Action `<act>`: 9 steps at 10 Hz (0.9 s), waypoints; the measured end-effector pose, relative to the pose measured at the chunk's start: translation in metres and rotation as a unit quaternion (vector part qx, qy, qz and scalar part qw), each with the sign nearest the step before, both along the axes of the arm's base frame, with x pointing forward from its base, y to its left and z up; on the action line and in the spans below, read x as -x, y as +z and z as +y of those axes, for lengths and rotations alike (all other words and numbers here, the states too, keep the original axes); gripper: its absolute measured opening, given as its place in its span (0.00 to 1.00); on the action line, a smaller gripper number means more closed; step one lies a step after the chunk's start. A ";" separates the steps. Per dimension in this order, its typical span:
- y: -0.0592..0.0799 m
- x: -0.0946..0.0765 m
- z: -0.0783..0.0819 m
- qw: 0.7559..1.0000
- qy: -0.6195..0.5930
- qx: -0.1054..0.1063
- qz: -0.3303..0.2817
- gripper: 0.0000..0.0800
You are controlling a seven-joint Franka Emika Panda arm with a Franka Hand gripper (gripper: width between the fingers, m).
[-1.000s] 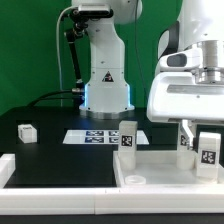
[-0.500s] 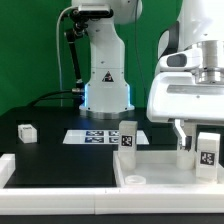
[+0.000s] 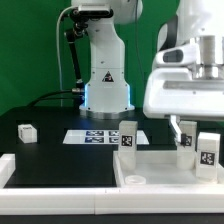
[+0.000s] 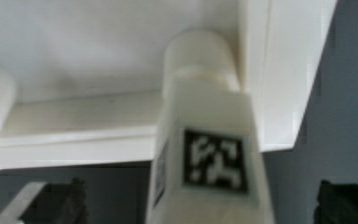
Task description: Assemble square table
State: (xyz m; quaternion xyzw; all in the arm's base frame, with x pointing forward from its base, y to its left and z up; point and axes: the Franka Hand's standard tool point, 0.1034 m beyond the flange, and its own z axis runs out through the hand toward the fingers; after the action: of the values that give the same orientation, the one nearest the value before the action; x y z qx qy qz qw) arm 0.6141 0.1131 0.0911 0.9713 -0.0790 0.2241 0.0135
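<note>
In the exterior view's lower right lies the square tabletop (image 3: 160, 183), with a long white rail (image 3: 55, 172) along the lower left edge. Three legs stand upright on the tabletop: one nearest at the right edge (image 3: 208, 151), one behind it (image 3: 186, 138) and one at the far left corner (image 3: 128, 135). The gripper (image 3: 186, 124) hangs over the nearest one, jaws spread wide, and the wrist view shows its dark fingers (image 4: 48, 203) on either side of that tagged leg without touching it. Farther back on the black table, a fourth leg (image 3: 26, 132) sits alone at mid-left, the marker board (image 3: 98, 136) lies at centre, and the robot base (image 3: 105, 85) stands behind.
</note>
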 end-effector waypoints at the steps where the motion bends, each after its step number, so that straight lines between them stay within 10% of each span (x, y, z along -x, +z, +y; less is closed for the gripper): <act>1: 0.004 -0.001 -0.007 0.999 -0.015 -0.015 0.036 0.81; 9: 0.011 -0.021 -0.016 0.982 -0.069 -0.070 0.161 0.81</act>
State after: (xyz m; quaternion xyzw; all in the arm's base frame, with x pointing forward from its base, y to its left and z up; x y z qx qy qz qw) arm 0.6351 0.0968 0.1025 0.9854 -0.1579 0.0573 -0.0263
